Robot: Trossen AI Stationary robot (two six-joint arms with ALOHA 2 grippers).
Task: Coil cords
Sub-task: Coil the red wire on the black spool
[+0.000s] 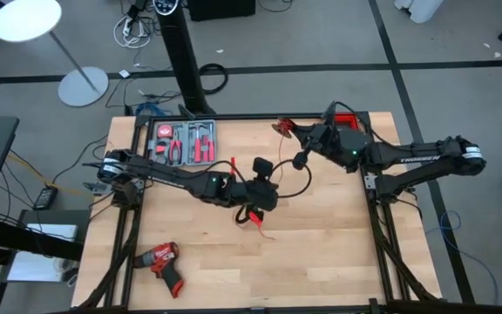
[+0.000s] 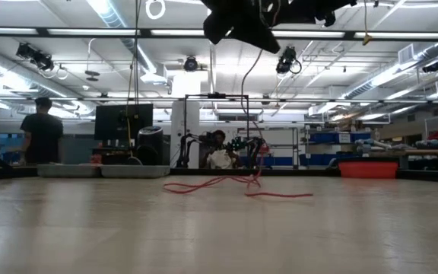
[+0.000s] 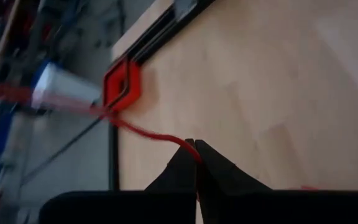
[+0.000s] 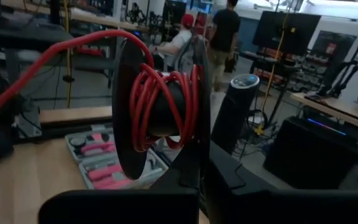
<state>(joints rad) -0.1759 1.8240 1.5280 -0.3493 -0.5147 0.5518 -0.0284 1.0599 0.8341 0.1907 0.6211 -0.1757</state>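
Observation:
A thin red wire (image 2: 226, 184) lies in loose loops on the wooden table (image 1: 321, 244), and one strand rises from it toward the arms. My left gripper (image 3: 196, 149) is over the table's middle (image 1: 255, 212) and is shut on this wire. More of the red wire is wound on a black spool (image 4: 160, 93). My right gripper (image 1: 301, 160) holds the spool high over the table's far edge, just right of the middle. From the spool a strand (image 4: 48, 62) runs off past the picture's edge. A thin black cable (image 1: 307, 177) arcs between the two arms, its ends hidden. My left gripper pinches the red wire (image 3: 188, 144) between its two fingertips, a single strand. The fingers slant down toward the table's right. Beyond the tips the wire runs on in a shallow curve, clear of the table. My right gripper pinches the rim of one flange of the spool (image 4: 194, 158) between its two fingers, which come at it about level from the table's right. The spool is lifted clear of the table. Its wound core lies crosswise in front of the fingers.
An open case of red-handled hand tools (image 1: 184, 142) lies at the far left. A red drill (image 1: 162, 262) lies near the front left. A red square fitting (image 1: 344, 118) sits at the far right corner. People stand in the room beyond the table (image 2: 42, 129).

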